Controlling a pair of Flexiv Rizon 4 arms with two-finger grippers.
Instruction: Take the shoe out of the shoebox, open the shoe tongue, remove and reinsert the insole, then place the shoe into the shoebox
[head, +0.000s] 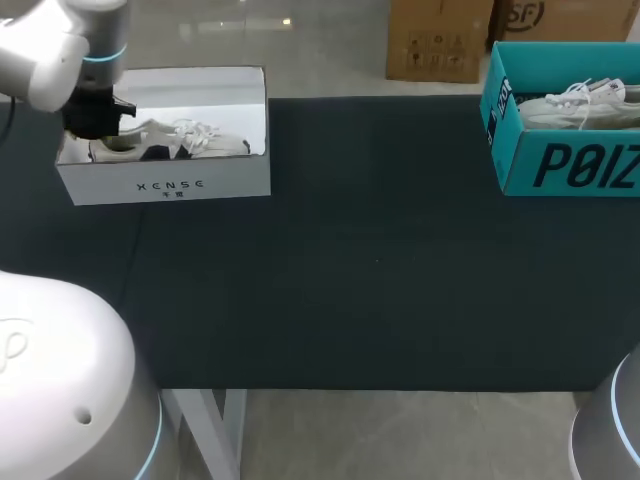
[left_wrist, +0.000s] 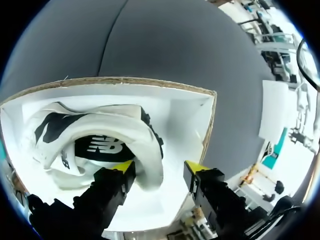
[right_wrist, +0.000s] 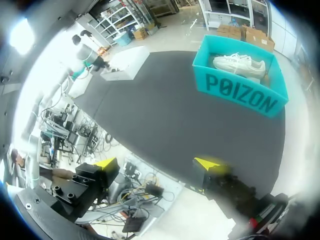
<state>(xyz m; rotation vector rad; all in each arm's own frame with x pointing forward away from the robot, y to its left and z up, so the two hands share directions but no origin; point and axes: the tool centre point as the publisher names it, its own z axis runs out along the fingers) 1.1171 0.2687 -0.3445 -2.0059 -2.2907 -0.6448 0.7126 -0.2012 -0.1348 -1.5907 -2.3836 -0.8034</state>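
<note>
The left pincer (left_wrist: 159, 169), spread, straddles the heel of the white sneaker (left_wrist: 145, 150) in the white shoebox (left_wrist: 185, 115); the right pincer (right_wrist: 157, 163) gapes beyond the tabletop (right_wrist: 165, 110)

Cut off at the head view's right edge: teal cardboard shoebox (head: 560, 165). Hidden there beneath the left arm (head: 90, 105): heel of the pale lace-up sneaker (head: 190, 140) inside the white cardboard shoebox (head: 170, 185). Far too small in the right wrist view: its contents.

"What else sits on the desk (head: 380, 260)?"

"An open teal box (right_wrist: 240, 95), well ahead of the right end effector (right_wrist: 156, 164), with a pale sneaker (right_wrist: 239, 64) lying inside."

"And the desk itself?"

"Dark all over, stretching far to the right of the left end effector (left_wrist: 159, 167)."
</note>
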